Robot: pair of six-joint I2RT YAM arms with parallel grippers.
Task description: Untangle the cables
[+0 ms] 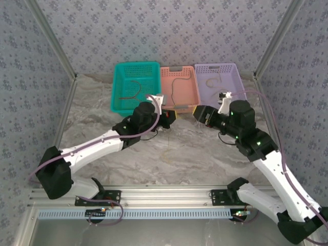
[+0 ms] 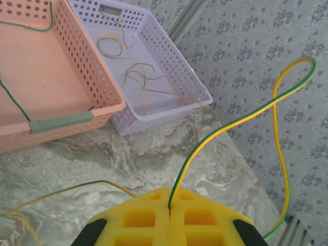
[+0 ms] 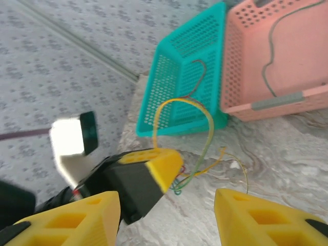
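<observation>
Three baskets sit on the bench (image 1: 169,154). The teal basket (image 1: 116,84) has a brown cable (image 1: 134,88), the pink basket (image 2: 97,77) a green cable (image 2: 13,100), and the purple basket (image 2: 169,56) thin yellow cables (image 2: 143,82). The left pincer (image 2: 169,207) is clenched on a striped cable (image 2: 241,120). The right pincer (image 3: 166,215) is released. The striped cable looks light and bendy, so pinch it near an end.

- Top external: high behind the arms (image 1: 102,146), looking down the worktop (image 1: 179,154).
- Left wrist: low, close, facing rightward.
- Right wrist: low, close, facing leftward.
- Shared: pink basket (image 1: 190,95).
</observation>
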